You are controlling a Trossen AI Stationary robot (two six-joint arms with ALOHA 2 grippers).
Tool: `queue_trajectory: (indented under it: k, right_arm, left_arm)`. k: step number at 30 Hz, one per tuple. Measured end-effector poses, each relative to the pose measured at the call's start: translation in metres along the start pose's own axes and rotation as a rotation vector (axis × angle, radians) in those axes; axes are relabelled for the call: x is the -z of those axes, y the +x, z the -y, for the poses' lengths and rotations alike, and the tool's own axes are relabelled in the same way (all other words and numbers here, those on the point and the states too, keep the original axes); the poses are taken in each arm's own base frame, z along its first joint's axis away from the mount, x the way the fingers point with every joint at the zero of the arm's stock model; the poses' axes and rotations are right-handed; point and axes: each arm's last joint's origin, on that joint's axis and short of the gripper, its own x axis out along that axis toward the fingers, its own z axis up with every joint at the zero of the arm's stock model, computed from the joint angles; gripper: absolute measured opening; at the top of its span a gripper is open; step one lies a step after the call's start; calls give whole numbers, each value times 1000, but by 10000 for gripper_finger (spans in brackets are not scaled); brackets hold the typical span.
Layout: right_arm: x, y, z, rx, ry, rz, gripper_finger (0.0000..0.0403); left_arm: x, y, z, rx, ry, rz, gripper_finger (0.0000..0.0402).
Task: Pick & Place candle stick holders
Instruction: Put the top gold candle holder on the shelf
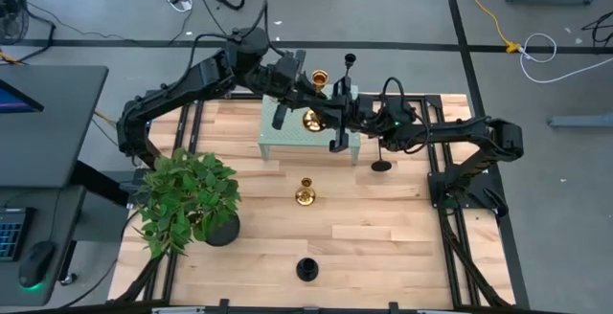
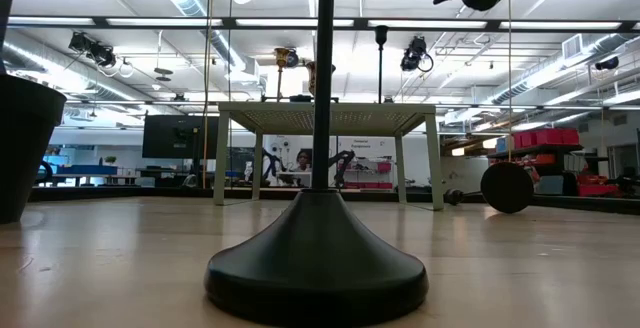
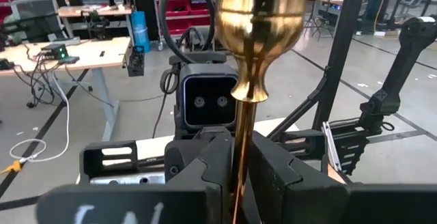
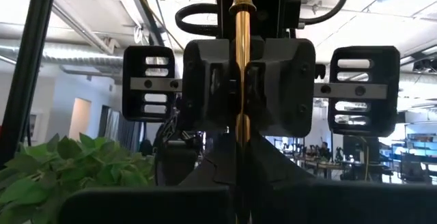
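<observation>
1. Both dark arms meet above the pale green perforated stand (image 1: 308, 139) at the far side of the light wooden worktop (image 1: 383, 237), which is made of butted planks.
2. The left tool (image 1: 308, 111) pinches the thin stem of a shiny gold holder (image 3: 254, 39); in the left wrist view its polished cup flares out above a rounded knob, with the fingers (image 3: 205, 166) tight against the stem on either side.
3. The right tool (image 1: 337, 113) faces it from the other side, its fingers pressed together on that same gold stem, which runs straight up the middle of the right wrist view.
4. A second gold holder (image 1: 321, 78) sits at the stand's far edge, next to a tall matte black one (image 1: 350, 60).
5. A short gold holder (image 1: 306, 194) stands alone on the bare planks mid-worktop.
6. A matte black holder with a round base (image 1: 381, 166) lies on its side beside the stand under the right arm.
7. Another black holder (image 1: 306, 269) stands at the near edge; from table height its smooth, bell-shaped base and thin stem fill the foreground.
8. A leafy green plant (image 1: 187, 199) in a dark pot stands on the left part of the worktop.
</observation>
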Motion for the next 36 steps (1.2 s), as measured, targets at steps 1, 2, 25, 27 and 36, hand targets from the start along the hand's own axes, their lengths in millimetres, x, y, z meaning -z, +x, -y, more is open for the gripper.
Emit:
queue_trajectory:
  k: [1,2,25,27,36]
  right_arm:
    - [0,0,0,0,0,-2,4]
    - [0,0,0,0,0,-2,4]
    - [5,0,1,6,1,-56,63]
    - [7,0,1,8,4,-76,73]
    - [14,-7,2,2,1,-124,92]
  left_arm:
    - [0,0,0,0,0,-1,49]
    - [0,0,0,0,0,0,46]
    - [5,-3,-4,-70,21,-61,12]
    - [7,-7,-5,-76,26,-82,12]
    - [2,-45,-16,-163,26,-124,12]
